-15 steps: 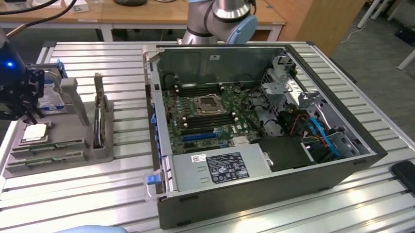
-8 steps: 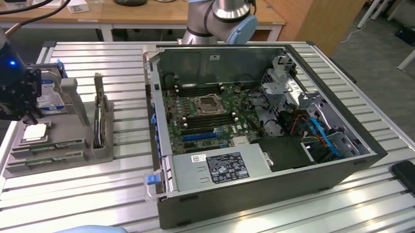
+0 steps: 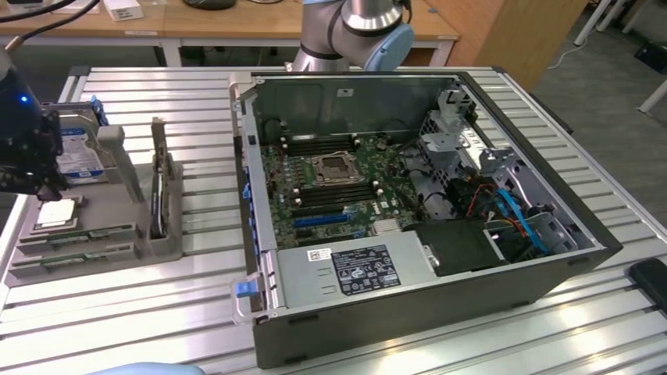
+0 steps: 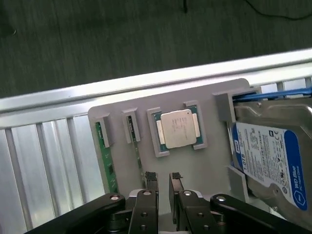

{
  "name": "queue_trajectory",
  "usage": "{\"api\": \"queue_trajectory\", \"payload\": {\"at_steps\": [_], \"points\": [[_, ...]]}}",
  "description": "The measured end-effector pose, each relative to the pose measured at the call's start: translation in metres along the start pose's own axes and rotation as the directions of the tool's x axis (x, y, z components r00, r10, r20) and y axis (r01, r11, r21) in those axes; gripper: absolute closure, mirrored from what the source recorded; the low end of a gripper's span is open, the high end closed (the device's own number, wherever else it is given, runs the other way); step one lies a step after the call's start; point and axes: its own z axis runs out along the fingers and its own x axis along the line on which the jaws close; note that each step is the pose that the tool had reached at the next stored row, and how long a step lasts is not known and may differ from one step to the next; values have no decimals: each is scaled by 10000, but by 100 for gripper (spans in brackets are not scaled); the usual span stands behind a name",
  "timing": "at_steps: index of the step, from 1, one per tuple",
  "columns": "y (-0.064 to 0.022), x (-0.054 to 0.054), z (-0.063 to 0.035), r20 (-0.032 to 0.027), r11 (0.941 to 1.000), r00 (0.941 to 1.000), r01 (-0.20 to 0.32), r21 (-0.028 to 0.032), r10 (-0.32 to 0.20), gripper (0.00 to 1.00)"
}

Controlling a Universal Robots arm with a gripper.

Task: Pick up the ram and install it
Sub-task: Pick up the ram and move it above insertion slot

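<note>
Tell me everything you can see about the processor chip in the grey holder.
The processor chip is square, with a silvery metal lid on a green board edge. It lies flat, lid up, in a framed recess of the grey holder, between the ram sticks and the hard drive. Nothing grips it.

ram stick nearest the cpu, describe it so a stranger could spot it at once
Start at the grey holder tray beside the open computer case. Find the square silver processor chip on it; the ram stick is the narrow green board in the slot right beside it. Its twin sits one slot further out.
</note>
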Motion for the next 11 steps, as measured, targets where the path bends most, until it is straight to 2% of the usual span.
{"api": "queue_trajectory", "payload": {"at_steps": [3, 6, 11], "points": [[0, 0, 3, -7, 9985, 9985, 539, -16, -539, 76], [0, 0, 5, -14, 9942, 9942, 1078, -31, -1078, 76], [0, 0, 5, -11, 9929, 9929, 1187, -34, -1187, 76]]}}
